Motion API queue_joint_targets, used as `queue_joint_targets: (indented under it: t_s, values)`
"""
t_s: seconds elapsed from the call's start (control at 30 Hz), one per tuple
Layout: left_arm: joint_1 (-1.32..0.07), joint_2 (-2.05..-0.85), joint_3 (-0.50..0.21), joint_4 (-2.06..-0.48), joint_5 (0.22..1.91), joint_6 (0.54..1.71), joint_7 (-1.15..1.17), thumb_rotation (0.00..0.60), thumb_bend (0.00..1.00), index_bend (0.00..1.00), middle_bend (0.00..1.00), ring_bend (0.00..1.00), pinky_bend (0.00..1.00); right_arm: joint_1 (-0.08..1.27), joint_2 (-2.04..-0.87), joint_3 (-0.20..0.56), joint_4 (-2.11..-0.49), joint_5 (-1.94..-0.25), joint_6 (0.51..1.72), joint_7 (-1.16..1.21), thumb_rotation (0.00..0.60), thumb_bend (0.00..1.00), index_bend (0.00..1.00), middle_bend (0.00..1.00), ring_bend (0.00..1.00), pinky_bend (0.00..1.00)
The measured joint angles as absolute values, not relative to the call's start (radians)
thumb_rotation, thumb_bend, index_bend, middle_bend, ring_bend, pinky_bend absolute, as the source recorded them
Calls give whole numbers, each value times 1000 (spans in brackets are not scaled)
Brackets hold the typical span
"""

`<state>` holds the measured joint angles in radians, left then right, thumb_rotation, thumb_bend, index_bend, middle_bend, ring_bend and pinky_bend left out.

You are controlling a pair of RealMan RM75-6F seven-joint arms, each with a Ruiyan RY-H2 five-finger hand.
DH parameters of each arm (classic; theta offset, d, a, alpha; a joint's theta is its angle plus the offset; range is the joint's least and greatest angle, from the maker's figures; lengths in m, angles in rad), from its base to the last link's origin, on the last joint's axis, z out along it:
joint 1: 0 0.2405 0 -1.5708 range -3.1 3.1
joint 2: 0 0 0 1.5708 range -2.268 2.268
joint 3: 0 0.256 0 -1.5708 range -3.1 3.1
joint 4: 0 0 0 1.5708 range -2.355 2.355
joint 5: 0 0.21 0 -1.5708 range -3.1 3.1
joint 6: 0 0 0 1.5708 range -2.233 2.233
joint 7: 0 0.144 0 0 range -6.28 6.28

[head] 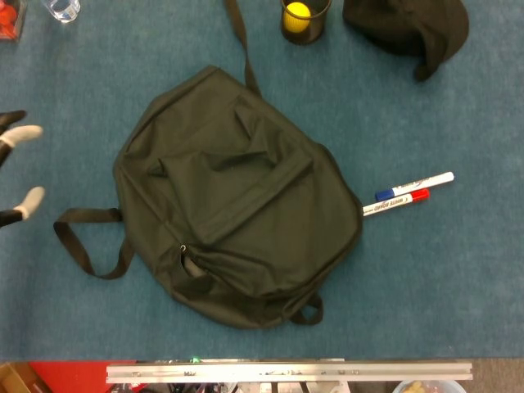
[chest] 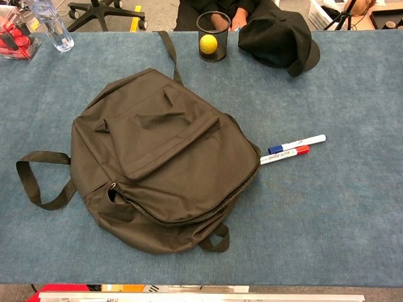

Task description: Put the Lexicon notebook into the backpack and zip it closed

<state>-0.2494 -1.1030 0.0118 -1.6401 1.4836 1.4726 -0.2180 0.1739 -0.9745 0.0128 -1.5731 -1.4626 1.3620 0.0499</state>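
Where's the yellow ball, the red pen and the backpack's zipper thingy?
yellow ball (chest: 208, 43), chest view, its middle.
red pen (chest: 284, 154), chest view, its barrel.
zipper pull (chest: 113, 187), chest view, the metal tab on the backpack.

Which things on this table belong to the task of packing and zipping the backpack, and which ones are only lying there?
For the task:
- backpack, lying flat
- left hand, at the head view's left edge, holding nothing

The Lexicon notebook does not show in either view.

Only lying about:
- two markers
- mesh cup with a yellow ball
- black cap
- water bottle
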Motion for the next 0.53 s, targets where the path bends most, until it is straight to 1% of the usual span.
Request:
queue_joint_targets:
  t_s: [0.23, 0.53]
  values:
    - [-180, -1085, 10, -1601, 1463, 1528, -197, 600, 225, 265, 155, 120, 240, 161, -985, 8, -1556, -1519, 1401, 56, 600, 383, 319, 317, 171, 333]
    - [-121, -1071, 3, -1584, 1445, 1560, -197, 600, 225, 274, 164, 122, 235, 160, -987, 9, -1578, -1561, 1419, 41, 600, 383, 324, 320, 170, 334]
